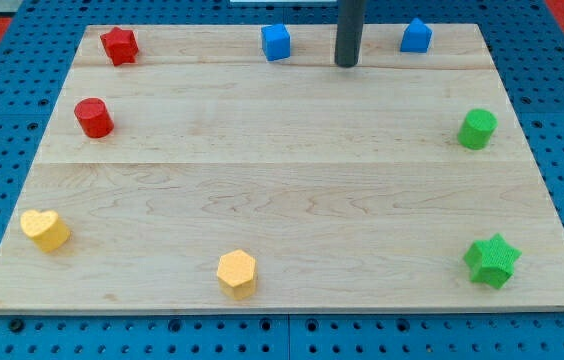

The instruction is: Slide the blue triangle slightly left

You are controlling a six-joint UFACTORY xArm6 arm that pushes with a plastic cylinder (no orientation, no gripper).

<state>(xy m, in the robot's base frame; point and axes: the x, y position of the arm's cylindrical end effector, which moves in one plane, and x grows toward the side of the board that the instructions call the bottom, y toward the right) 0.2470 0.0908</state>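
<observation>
Down from the view's top comes my tip (347, 64), a plain dark rod with no jaws to spread or press together, resting on the wooden board (282, 190) near its top edge. It touches no block. The blue triangle (416, 36) sits to the view's right of the tip, near it but clearly apart, close to the board's top edge. The blue cube (276, 42) lies on the tip's other side, to the view's left, about as far off. The tip itself stands between the two blue blocks, and nothing else lies there.

Further off, the red star (119, 45) and red cylinder (93, 117) sit at upper left, the green cylinder (478, 129) at right, the green star (492, 260) at lower right, the yellow hexagon (236, 272) at bottom centre and the yellow heart (45, 229) at lower left.
</observation>
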